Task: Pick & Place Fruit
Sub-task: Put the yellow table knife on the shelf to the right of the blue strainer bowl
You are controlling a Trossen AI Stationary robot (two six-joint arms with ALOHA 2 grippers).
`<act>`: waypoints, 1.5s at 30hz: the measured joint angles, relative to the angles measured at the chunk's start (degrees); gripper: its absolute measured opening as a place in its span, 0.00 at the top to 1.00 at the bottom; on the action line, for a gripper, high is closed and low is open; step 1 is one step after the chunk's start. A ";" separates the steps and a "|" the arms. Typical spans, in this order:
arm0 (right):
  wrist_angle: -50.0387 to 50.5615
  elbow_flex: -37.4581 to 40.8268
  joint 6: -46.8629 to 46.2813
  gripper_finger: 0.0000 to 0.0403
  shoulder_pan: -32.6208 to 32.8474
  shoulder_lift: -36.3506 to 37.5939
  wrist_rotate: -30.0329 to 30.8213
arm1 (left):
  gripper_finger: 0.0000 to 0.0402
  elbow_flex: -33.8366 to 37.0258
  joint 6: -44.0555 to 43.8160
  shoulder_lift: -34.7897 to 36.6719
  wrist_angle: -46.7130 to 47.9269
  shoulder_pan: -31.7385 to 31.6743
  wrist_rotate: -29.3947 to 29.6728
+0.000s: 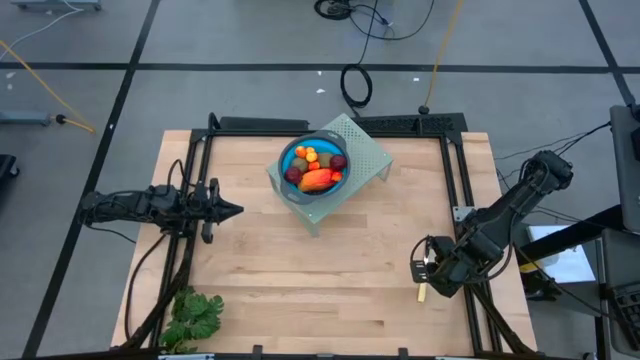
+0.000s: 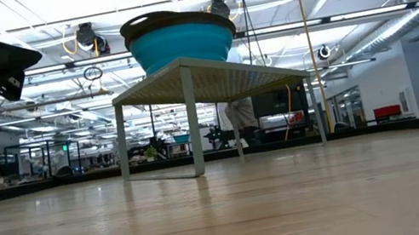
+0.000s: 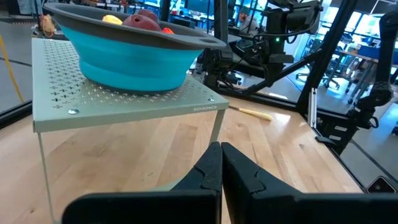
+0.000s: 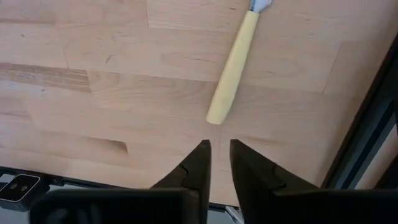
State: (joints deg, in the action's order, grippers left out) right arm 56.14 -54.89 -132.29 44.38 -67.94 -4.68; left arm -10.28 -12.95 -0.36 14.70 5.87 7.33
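Centrally, toward the top of the high view, sits a blue collapsible bowl (image 1: 313, 165) on a pale green perforated stand (image 1: 362, 150), itself standing on the wooden desk (image 1: 330, 270). Heaped inside the bowl: the fruit (image 1: 316, 168), with one long orange-red piece lowest in the frame, dark red balls at either side, small orange ones above. Seen also in the left wrist view as red and yellow tops (image 3: 140, 18) peeking over the grey rim, upper left of the frame.

Left of the bowl in the high view, hovering at the desk's left edge, the left gripper (image 1: 228, 210), its fingers (image 3: 205, 174) pressed together, pointing toward the stand. Shown high in the upper left corner of the low view as well.

Lower right of the high view, at the desk's right edge, the right gripper (image 1: 422, 268), aimed down at the wood, fingers (image 4: 198, 163) parted by a narrow gap and pinching nothing. Just beyond the tips, a yellow-handled knife (image 4: 231, 68) lying flat on the desk, untouched.

Lower left corner of the high view: a green leafy bunch (image 1: 195, 315).
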 joint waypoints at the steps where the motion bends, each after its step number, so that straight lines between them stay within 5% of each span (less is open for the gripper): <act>1: -0.02 0.00 0.14 0.85 0.00 0.00 0.12 | 1.00 0.00 -0.01 0.00 0.01 0.00 0.00; 15: -0.11 0.00 2.11 0.69 -0.02 0.00 0.30 | 1.00 0.00 0.02 0.00 0.00 0.00 0.00; 34: -5.33 0.02 9.18 0.72 -0.02 0.00 0.17 | 0.99 0.00 0.30 0.00 0.00 0.00 0.20; 45: -1.16 0.04 0.28 0.75 0.13 -0.66 0.12 | 0.99 0.00 0.19 0.00 0.02 0.00 0.22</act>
State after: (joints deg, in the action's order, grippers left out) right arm 54.98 -54.85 -132.01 44.51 -68.60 -4.56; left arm -10.28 -12.76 -0.36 14.72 5.87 7.55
